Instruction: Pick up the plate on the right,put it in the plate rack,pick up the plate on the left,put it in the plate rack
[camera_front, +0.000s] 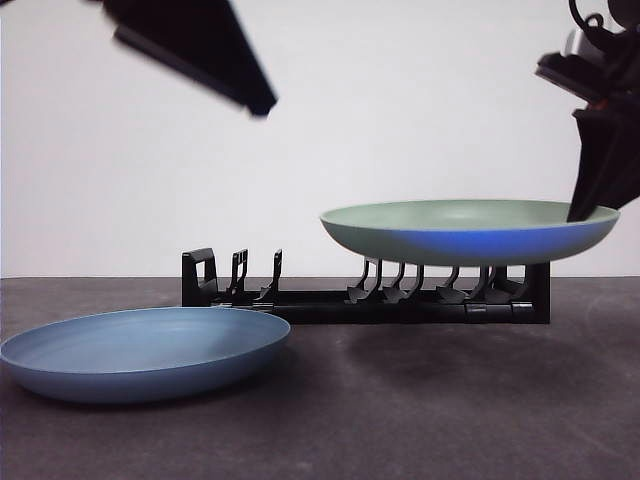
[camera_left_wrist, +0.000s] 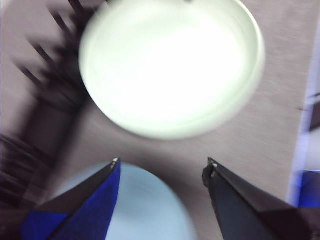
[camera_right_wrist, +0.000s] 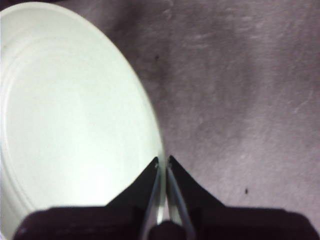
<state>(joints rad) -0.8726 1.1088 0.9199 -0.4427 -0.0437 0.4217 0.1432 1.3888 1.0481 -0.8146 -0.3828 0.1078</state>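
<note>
A pale green plate (camera_front: 470, 230) hangs level in the air above the right part of the black plate rack (camera_front: 365, 295). My right gripper (camera_front: 598, 205) is shut on the green plate's right rim (camera_right_wrist: 159, 172), holding it flat. A blue plate (camera_front: 145, 352) lies on the table at the front left. My left gripper (camera_left_wrist: 162, 167) is open and high up; below it show the blue plate (camera_left_wrist: 145, 210), the green plate (camera_left_wrist: 170, 65) and the blurred rack (camera_left_wrist: 45, 100). In the front view it is the dark shape at the top left (camera_front: 200, 50).
The dark table (camera_front: 420, 400) spreads in front of the rack. A white wall stands behind. A blue patch (camera_left_wrist: 310, 190) shows at the table's edge in the left wrist view.
</note>
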